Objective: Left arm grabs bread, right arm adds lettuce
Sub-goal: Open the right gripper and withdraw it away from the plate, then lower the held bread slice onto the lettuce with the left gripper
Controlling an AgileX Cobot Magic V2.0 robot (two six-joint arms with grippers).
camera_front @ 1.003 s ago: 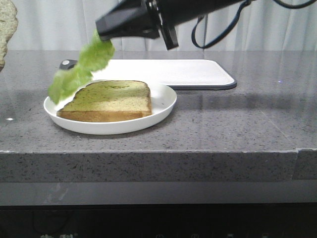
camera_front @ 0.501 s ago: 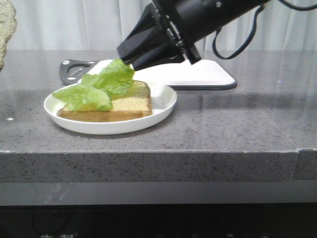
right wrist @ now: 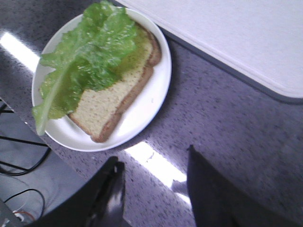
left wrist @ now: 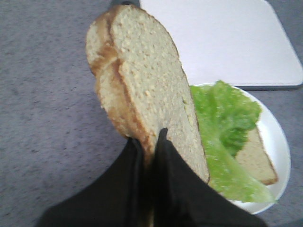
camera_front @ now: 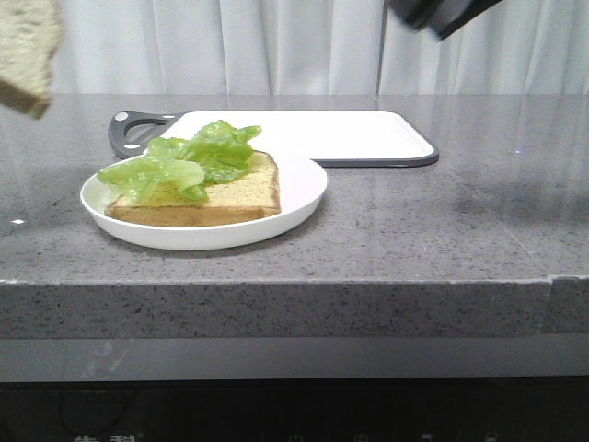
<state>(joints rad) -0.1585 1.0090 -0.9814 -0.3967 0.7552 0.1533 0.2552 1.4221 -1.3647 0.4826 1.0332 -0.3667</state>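
Your left gripper (left wrist: pixel 150 142) pinches a bread slice (left wrist: pixel 147 90) aloft beside the plate (camera_front: pixel 304 198); your right gripper (right wrist: pixel 154 177) hangs spread and empty; the lettuce (camera_front: pixel 184 158) lies on the plated slice (camera_front: pixel 235 193).

surface: grey speckled counter (camera_front: pixel 442 230) | on it: white plate (camera_front: pixel 299 198); white cutting board (camera_front: pixel 368 133)

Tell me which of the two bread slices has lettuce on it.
The slice on the white plate: that bread lies under the lettuce. The other slice is bare, clamped in the left claw.
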